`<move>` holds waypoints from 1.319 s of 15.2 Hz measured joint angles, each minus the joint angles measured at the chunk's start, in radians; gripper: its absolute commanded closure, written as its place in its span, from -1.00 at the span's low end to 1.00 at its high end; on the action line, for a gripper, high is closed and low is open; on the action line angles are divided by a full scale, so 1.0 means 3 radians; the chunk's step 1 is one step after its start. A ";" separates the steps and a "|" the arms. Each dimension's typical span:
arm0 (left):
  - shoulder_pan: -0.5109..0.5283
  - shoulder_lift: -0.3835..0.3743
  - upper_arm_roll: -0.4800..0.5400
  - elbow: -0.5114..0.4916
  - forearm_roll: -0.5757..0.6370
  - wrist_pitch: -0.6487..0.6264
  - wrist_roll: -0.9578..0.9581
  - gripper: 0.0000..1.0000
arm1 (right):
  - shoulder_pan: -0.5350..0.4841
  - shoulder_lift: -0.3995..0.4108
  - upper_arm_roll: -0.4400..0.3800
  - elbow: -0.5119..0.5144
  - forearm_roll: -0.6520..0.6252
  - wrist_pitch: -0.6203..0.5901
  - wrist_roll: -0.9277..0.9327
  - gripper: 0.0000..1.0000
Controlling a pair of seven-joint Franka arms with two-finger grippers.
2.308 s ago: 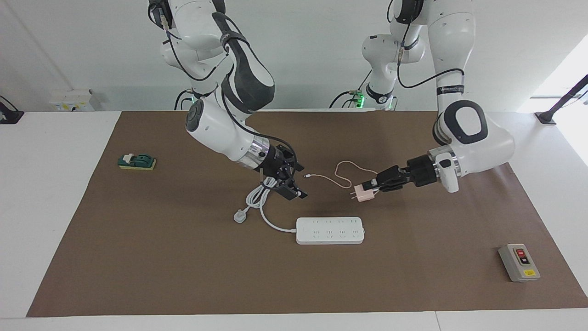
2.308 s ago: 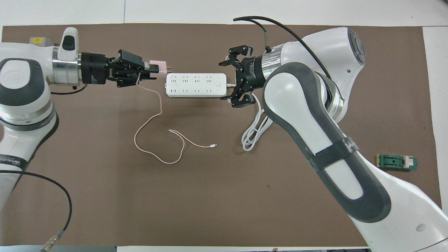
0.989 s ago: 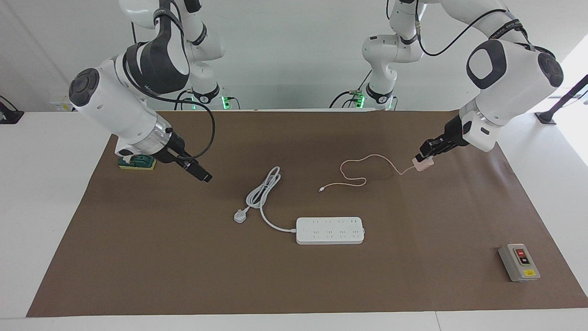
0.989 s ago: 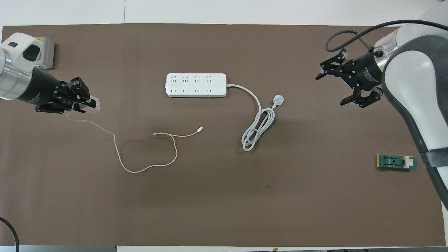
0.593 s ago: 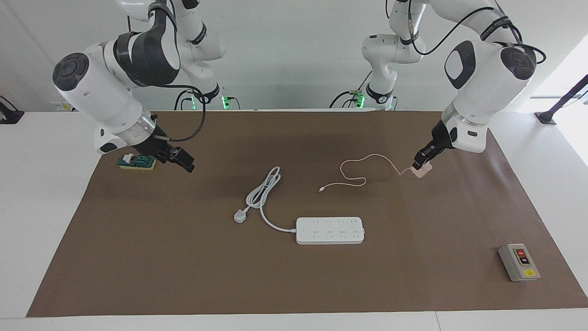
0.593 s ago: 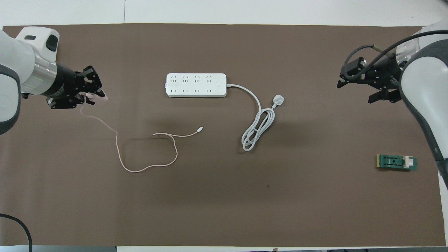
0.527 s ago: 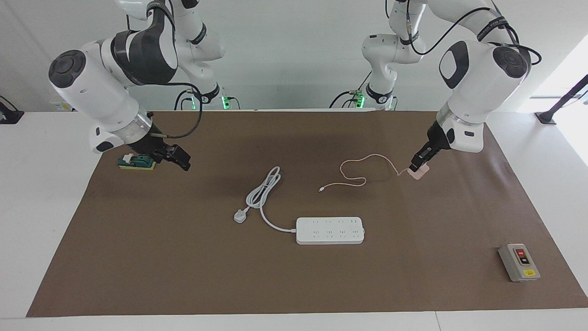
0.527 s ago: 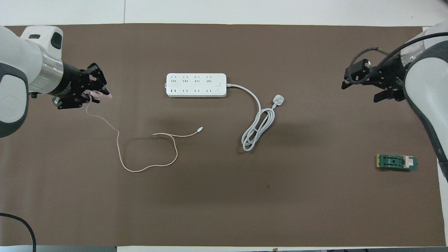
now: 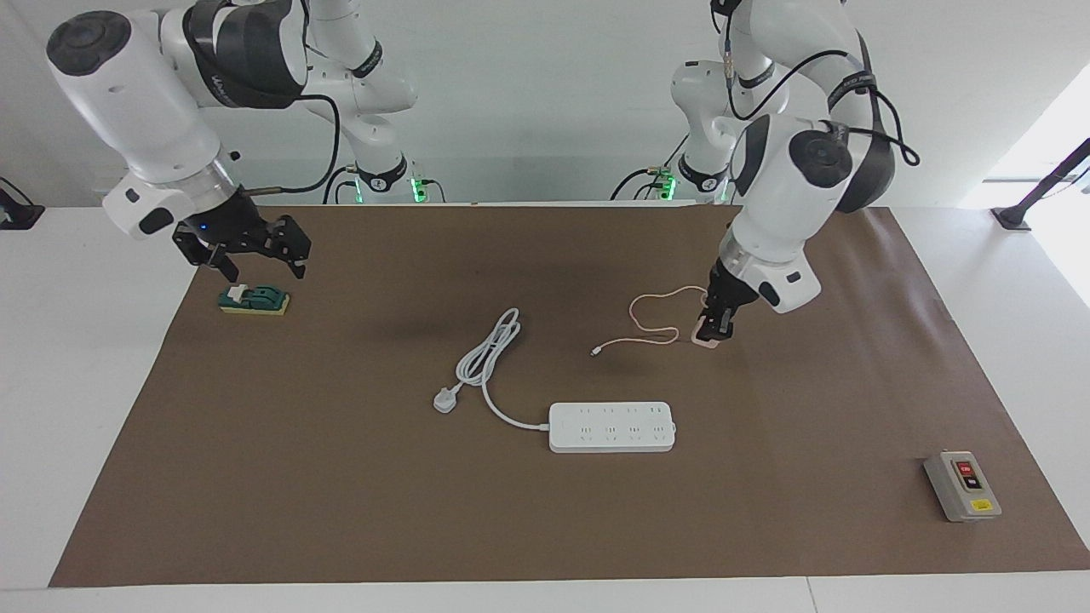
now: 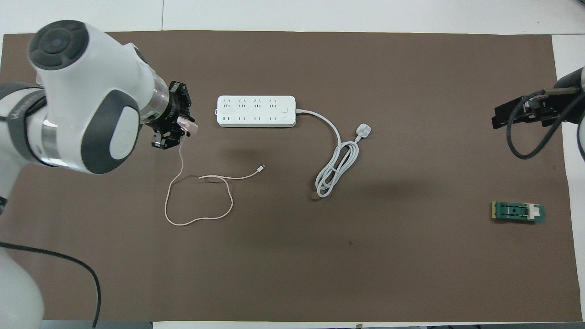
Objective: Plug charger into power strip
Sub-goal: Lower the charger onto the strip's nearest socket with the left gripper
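Both arms wore glossy white shells with dark grey panels and round dark caps at the joints, a silver ring ahead of each black wrist. Black cables looped loosely along the links. The left gripper (image 9: 712,330) and the right gripper (image 9: 252,249) were black, angular linkages.

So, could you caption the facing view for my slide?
Left gripper holds the charger above the mat; power strip unplugged.
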 measured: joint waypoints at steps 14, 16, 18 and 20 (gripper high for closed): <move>-0.0090 0.0986 0.0028 0.0931 0.0042 0.0047 -0.0886 1.00 | -0.0324 -0.0405 0.0267 -0.0387 -0.0249 -0.0191 -0.0148 -1.00; -0.0108 0.1122 0.0027 0.1118 0.0042 -0.0055 -0.0914 1.00 | -0.0382 -0.0405 0.0269 -0.0365 -0.0249 -0.0189 -0.0148 -1.00; -0.0121 0.1216 0.0027 0.1205 0.0042 -0.0095 -0.0917 1.00 | -0.0399 -0.0405 0.0269 -0.0358 -0.0249 -0.0189 -0.0148 -1.00; -0.0139 0.1263 0.0027 0.1228 0.0042 -0.0100 -0.0920 1.00 | -0.0398 -0.0405 0.0279 -0.0358 -0.0249 -0.0189 -0.0148 -1.00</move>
